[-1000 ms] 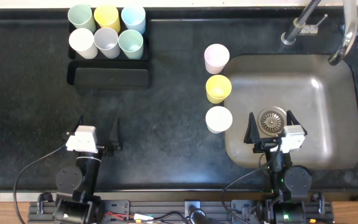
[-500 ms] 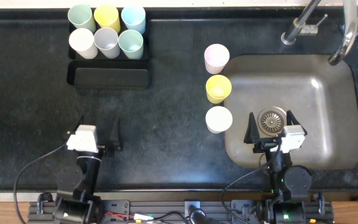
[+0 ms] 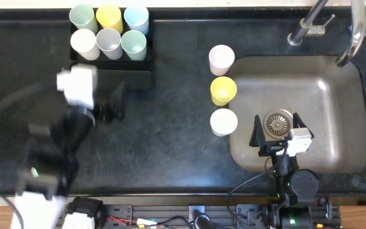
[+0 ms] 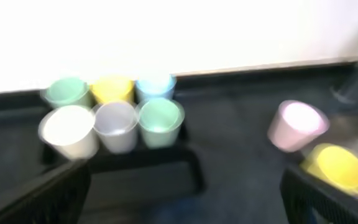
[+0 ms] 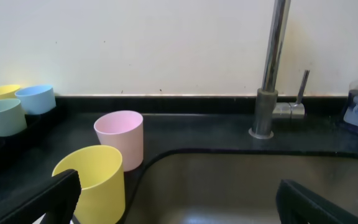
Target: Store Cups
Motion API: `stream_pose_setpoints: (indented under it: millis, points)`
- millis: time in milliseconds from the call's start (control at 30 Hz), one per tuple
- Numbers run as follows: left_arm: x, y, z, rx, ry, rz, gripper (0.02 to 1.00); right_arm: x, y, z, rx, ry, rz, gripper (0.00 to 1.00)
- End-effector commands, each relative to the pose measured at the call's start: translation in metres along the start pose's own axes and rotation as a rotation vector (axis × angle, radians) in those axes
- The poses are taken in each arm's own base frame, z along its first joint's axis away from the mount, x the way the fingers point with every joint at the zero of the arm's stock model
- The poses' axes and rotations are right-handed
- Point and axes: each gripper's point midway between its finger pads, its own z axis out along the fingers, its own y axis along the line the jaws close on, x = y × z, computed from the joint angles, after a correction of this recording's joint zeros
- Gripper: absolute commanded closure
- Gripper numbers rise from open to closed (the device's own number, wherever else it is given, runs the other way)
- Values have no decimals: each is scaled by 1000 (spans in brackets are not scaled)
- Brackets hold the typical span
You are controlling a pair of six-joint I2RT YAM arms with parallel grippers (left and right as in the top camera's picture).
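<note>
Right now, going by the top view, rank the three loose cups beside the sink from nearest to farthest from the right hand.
1. White cup, near end of the row, closest to the right hand.
2. Yellow cup, middle of the row.
3. Pink cup, far end of the row.

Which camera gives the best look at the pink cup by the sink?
The right wrist view: the pink cup stands close and upright, its side wall in plain sight. The top view gives its rim, inside and only part of its side wall from above. The left wrist view catches it farther off, beside the yellow cup.
</note>
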Motion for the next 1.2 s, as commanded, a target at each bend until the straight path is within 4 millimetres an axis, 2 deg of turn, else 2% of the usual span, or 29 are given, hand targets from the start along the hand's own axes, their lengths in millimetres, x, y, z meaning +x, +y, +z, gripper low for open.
stream_pose_setpoints:
  millis: [33,200,333,433,500,700,833,933,1067,1200]
  points:
    - [-40,-44,30,194,176,-76,20,3,1,0,-7,-2,-3,5]
    - [-36,-64,94,75,467,-181,23,3,1,0,-7,-1,-3,3]
    - [-29,-104,145,74,597,-187,20,3,1,0,-7,-1,-3,3]
    - [-20,-123,171,60,672,-218,20,3,1,0,-7,-1,-3,3]
    - [-12,-130,184,41,713,-251,20,3,1,0,-7,-1,-3,3]
    - [36,-135,208,-48,848,-365,20,3,1,0,-7,-2,-3,3]
    - [63,-146,223,-75,898,-396,20,3,1,0,-8,-2,-3,5]
    - [72,-158,228,-67,911,-401,20,3,1,0,-8,-2,-3,5]
    - [72,-174,234,-31,887,-394,20,3,1,0,-8,-1,-3,3]
    - [80,-181,238,-36,896,-407,20,3,1,0,-8,-1,-3,3]
